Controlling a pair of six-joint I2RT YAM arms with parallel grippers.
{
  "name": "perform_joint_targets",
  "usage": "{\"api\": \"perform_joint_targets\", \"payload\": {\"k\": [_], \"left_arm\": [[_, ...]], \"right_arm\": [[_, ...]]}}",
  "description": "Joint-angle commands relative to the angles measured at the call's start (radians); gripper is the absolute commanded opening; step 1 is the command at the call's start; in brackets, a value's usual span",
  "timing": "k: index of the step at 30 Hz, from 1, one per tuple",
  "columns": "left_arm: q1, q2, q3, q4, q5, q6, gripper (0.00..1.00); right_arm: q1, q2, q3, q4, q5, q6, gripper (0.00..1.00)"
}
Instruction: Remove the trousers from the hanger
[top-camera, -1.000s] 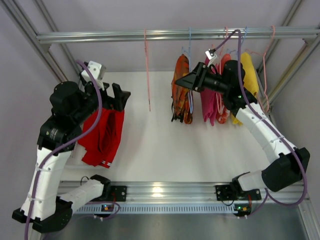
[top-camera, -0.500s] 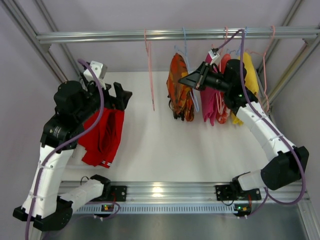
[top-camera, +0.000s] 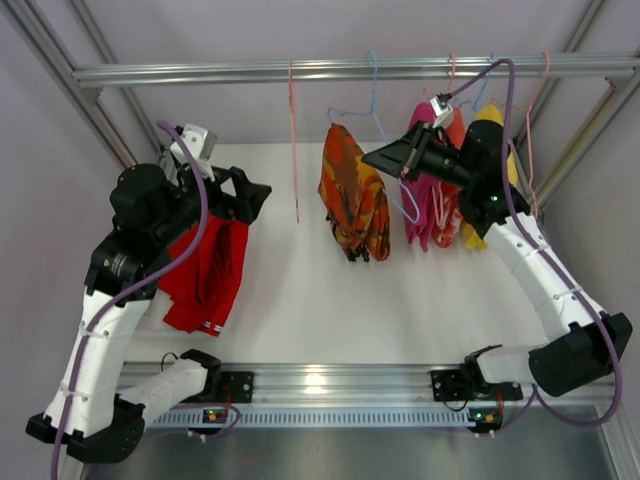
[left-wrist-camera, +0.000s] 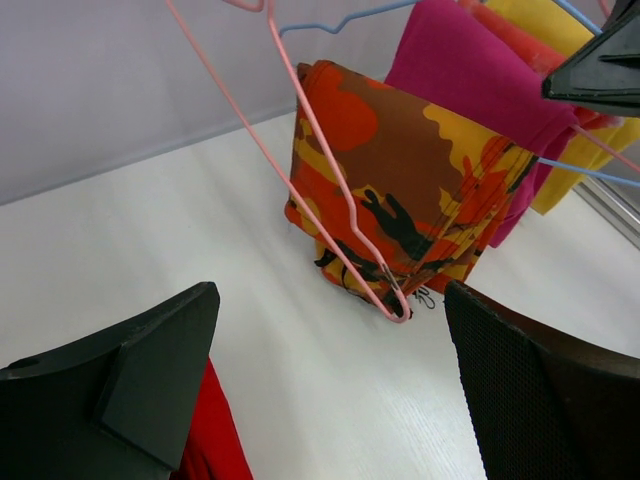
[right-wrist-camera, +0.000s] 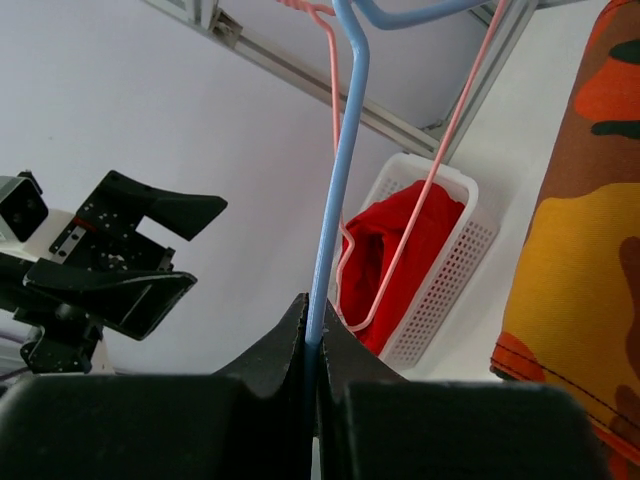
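The orange patterned trousers hang folded over a blue wire hanger hooked on the top rail. My right gripper is shut on the blue hanger's wire, which runs up from between its closed tips; the orange trousers hang just left of and below them. The red trousers lie in a white basket at the left, partly under my left arm. My left gripper stands wide open above them, holding nothing, and faces the orange trousers.
An empty pink hanger hangs from the rail between the two arms, crossing in front of the orange trousers in the left wrist view. Magenta and yellow garments hang on more hangers behind my right gripper. Frame posts stand on both sides.
My right gripper closed on the blue hanger's wire and raised it. The orange trousers swung left and tilted with it. The left arm barely moved.
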Motion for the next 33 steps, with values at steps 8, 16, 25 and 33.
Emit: {"api": "perform_joint_targets", "payload": {"k": [8,16,25,33], "left_arm": [[0.004,0.061,0.028,0.086,0.178,0.01,0.99],[0.004,0.072,0.015,0.111,0.199,0.045,0.99],[0.004,0.092,0.013,0.131,0.19,0.047,0.99],[0.004,0.074,-0.018,0.138,0.18,0.057,0.99]], "right_arm": [[-0.006,-0.177,0.015,0.255,-0.029,-0.015,0.0],[-0.007,-0.232,0.001,0.258,0.011,-0.042,0.0],[-0.006,-0.161,0.059,0.308,0.089,-0.115,0.0],[-0.006,-0.095,0.098,0.399,0.078,-0.015,0.0]]}}
